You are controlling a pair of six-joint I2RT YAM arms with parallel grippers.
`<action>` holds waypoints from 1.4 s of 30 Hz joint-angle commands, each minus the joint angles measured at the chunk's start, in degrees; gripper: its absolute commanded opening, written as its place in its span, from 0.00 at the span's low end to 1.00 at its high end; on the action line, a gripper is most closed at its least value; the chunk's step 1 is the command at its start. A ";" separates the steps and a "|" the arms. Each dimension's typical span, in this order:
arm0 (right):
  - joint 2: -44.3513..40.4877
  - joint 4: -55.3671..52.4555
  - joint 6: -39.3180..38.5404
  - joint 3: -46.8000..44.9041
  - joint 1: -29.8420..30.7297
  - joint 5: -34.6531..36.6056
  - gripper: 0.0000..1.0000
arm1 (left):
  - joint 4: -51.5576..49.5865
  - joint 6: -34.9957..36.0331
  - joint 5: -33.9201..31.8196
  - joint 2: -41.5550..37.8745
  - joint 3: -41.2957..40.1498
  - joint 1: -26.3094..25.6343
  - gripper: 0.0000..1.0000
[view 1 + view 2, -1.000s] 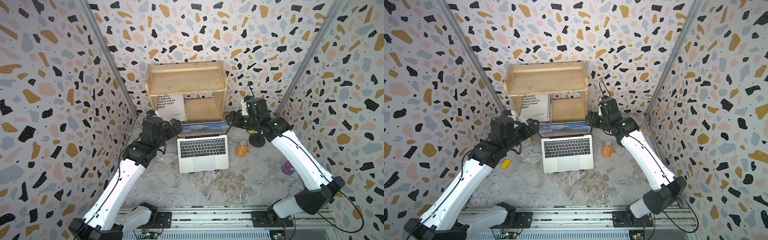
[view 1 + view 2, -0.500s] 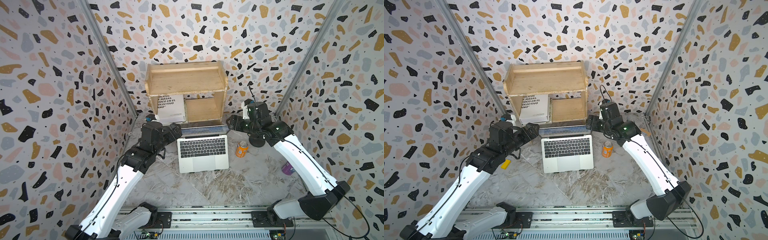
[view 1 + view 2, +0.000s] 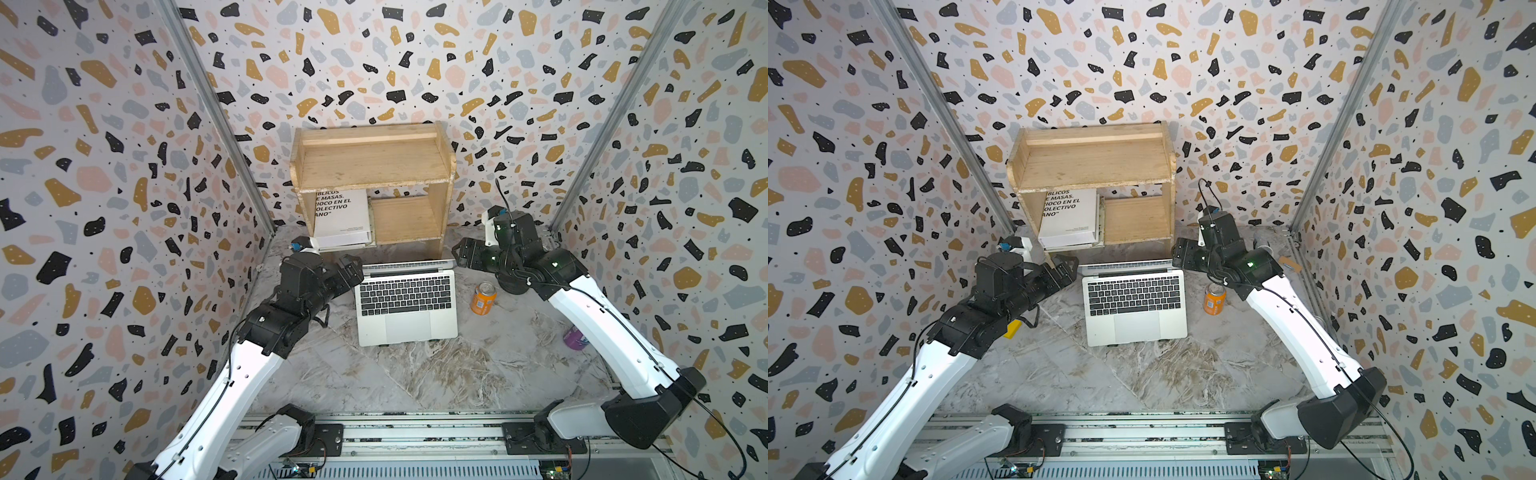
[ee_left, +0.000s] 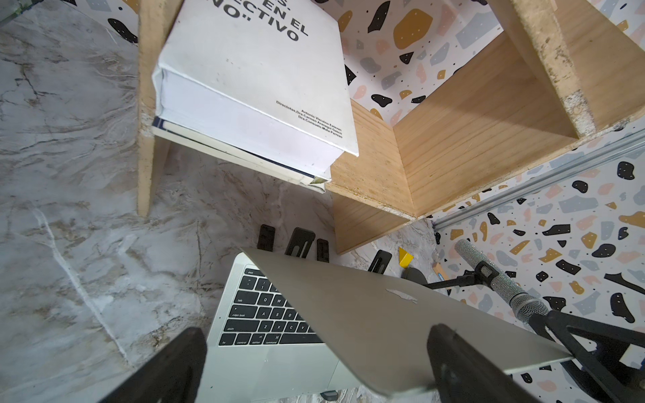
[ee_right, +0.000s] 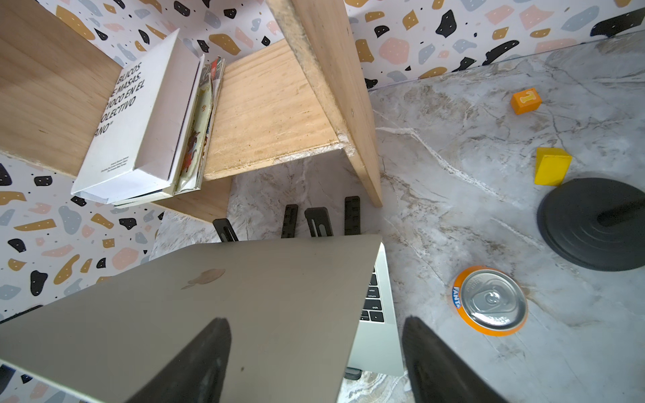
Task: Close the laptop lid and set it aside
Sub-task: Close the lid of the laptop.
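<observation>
Black and spread wide, my left fingers (image 4: 167, 370) stood behind the left corner of the laptop lid (image 3: 409, 265). Its long edge ran side to side, half lowered over the laptop (image 3: 409, 332) mid-bench (image 3: 415, 374). My right fingers (image 5: 195, 363), spread too and gripping nothing, flanked the right corner, equally near.

I'm counting one laptop (image 3: 407, 309) on the tabletop (image 3: 415, 374) and two claws, left claw (image 3: 353, 269) and right claw (image 3: 460, 257). I'm seeing one wooden shelf (image 3: 370, 162), one thick white book (image 3: 341, 216), one orange can (image 3: 483, 298), one purple container (image 3: 575, 336), one microphone (image 4: 520, 300). I'm tallying three blocks: yellow block (image 3: 1013, 328), second yellow block (image 5: 553, 171), orange block (image 5: 526, 100).
</observation>
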 commanded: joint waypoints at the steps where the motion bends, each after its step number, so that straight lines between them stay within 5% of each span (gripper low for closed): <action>1: -1.41 -2.97 -0.29 -1.50 0.50 0.24 0.81 | -2.78 0.45 0.40 -0.82 -1.69 -0.41 1.00; 42: -7.84 -2.67 0.18 -9.21 2.26 -0.21 0.82 | -4.73 -1.08 1.39 -8.08 -8.52 -1.33 1.00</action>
